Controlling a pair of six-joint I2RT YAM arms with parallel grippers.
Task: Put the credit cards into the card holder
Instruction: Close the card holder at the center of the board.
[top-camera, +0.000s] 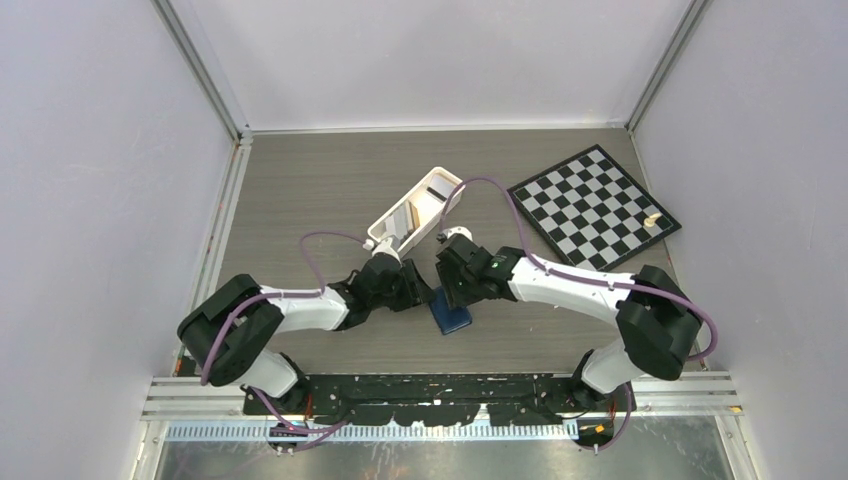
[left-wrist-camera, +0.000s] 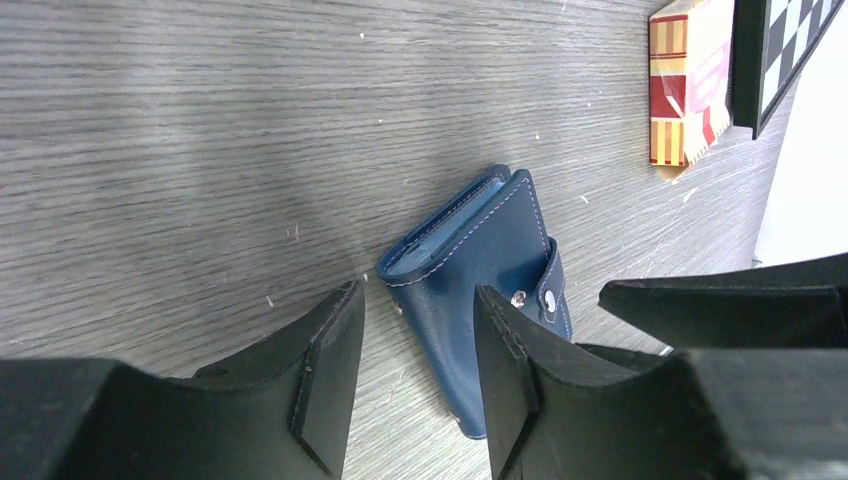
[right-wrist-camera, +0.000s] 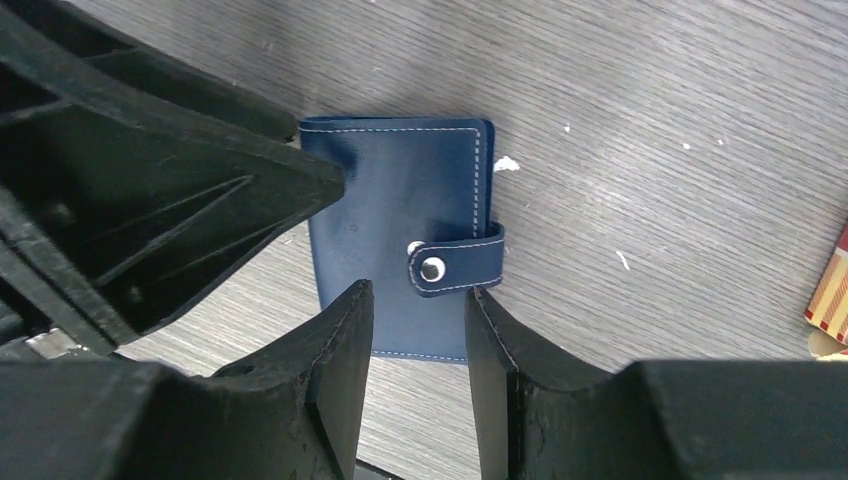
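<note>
Top external view shows both arms bent inward, so the left gripper (top-camera: 415, 290) and the right gripper (top-camera: 450, 285) meet very near each other over the dark blue card holder (top-camera: 452, 312). The holder lies on the wooden table (top-camera: 300, 180), directly under the two sets of fingertips.

From the right wrist, the right gripper (right-wrist-camera: 417, 295) stands with its jaws apart and nothing between them. The snap strap (right-wrist-camera: 455, 262) of the holder is just ahead of the tips and looks unbuttoned. The left gripper (left-wrist-camera: 415, 300) is also parted and empty. The holder's corner sits between and a little beyond its fingers (left-wrist-camera: 325, 370); whether a finger touches the leather, I cannot tell.

The credit cards (top-camera: 402, 218) seem to stand in the white tray (top-camera: 440, 185), well beyond both grippers, though they are small in this view. A chessboard (top-camera: 595, 205) lies further off on the right gripper's side.

I think the step in hand is opening the holder, and several things can go wrong. The grippers are so crowded that one may knock the other. The holder can slide on the smooth table if the strap is pulled without a firm hold. A finger may also pinch both covers together instead of the strap, and then the holder is only lifted, not opened.
</note>
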